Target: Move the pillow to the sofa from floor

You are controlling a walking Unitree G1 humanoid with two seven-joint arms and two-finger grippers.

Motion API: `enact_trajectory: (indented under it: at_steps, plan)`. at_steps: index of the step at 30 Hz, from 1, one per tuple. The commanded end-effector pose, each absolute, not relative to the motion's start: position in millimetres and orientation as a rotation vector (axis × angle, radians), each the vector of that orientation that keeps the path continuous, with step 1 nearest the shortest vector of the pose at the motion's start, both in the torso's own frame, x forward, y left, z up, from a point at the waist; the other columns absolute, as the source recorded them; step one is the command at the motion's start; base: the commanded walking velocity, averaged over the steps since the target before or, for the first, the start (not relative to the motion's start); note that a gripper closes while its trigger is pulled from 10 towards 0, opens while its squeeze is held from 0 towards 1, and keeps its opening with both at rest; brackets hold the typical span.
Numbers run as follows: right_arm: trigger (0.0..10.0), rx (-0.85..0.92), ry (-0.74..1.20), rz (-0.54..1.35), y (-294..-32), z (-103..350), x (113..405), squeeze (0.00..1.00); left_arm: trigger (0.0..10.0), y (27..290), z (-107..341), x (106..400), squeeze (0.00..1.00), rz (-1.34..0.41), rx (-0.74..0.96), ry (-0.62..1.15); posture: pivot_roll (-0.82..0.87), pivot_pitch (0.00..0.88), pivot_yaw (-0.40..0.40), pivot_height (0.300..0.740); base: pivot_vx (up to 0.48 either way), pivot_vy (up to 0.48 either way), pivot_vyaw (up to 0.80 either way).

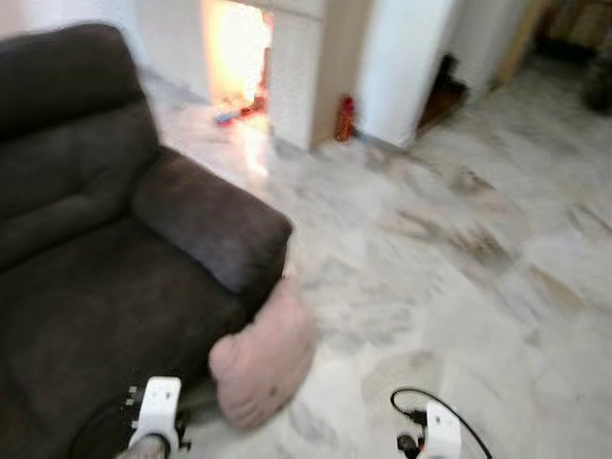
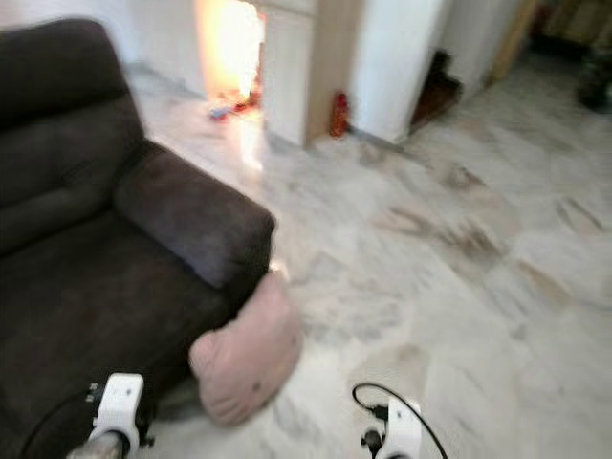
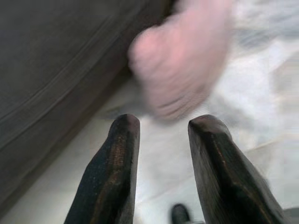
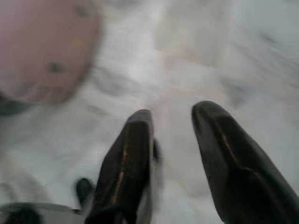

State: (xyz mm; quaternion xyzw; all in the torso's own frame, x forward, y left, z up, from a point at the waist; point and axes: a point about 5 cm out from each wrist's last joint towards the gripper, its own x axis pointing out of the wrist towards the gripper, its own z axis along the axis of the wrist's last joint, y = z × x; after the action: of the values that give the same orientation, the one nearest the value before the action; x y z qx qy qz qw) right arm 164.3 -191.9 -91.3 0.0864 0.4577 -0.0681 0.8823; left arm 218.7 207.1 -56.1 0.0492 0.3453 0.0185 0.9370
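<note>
- Task status: not yet begun in effect. The pillow [image 1: 263, 359] lies on the floor [image 1: 459, 287], leaning against the front of the sofa [image 1: 86, 287] below its armrest [image 1: 210, 225]. Nothing rests on the visible part of the sofa seat.
- Left claw [image 3: 161, 128]: released, fingers apart, nothing between them. In the left wrist view it points at the pillow, which sits near but apart from the fingertips, with bare floor between.
- Right claw [image 4: 173, 116]: released, fingers apart, empty. It hangs over bare floor, with the pillow off to one side of its view.
- Both wrists show at the lower edge of the head views, the left one over the sofa's front edge, the right one over open floor.
- Remaining steps, as a judgement: approach, close on the pillow, lift it, carry it over the seat's front edge, release it.
- Open room: the marble floor to the right of the pillow is wide and bare. The seat is broad and its visible part unoccupied.
- Edges to watch: the sofa front and the armrest corner stand directly beside the pillow and limit approach from the left.
- A red object [image 1: 344, 119] stands by the far wall, well apart from the work area.
- All views are blurred; fine detail is uncertain.
</note>
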Motion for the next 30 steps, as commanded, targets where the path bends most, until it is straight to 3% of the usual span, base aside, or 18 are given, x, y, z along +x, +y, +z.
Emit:
enact_trajectory:
  at_steps: [1,12,30]
  plan:
    - [10.0,0.192,0.921,-0.140,-188.2,-87.8,172.9,0.00,10.0,213.4,-59.9,211.4,0.00,0.048,0.106,0.740,0.02,0.000,-0.047,0.736,0.000,0.000,0.00]
    - [10.0,0.182,0.906,-0.129,-188.0,-86.3,175.6,0.00,10.0,212.9,-60.2,211.2,0.00,0.072,0.086,0.738,0.02,0.000,-0.050,0.736,0.000,0.000,0.10]
    - [10.0,0.176,0.905,-0.124,-188.0,-86.0,176.4,0.00,10.0,211.6,-59.7,212.6,0.00,0.076,0.078,0.735,0.02,0.000,-0.050,0.736,0.000,0.000,0.80]
